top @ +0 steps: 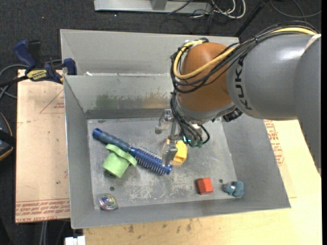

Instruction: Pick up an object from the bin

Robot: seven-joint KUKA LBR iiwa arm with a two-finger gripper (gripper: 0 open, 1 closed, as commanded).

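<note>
My gripper (170, 143) hangs low in the middle of the bin, under the arm's orange dome. Right beside it, on its right, lies a small yellow block (179, 154). A blue brush (134, 151) with a long handle stretches from the left of the bin to its bristled head just under the gripper's tip. A light green cup-shaped piece (117, 162) rests against the brush's handle, to the left of the gripper.
A red block (204, 186) and a small blue-grey figure (234, 189) lie near the front right wall. A shiny round disc (108, 202) sits in the front left corner. The arm covers the bin's back right part.
</note>
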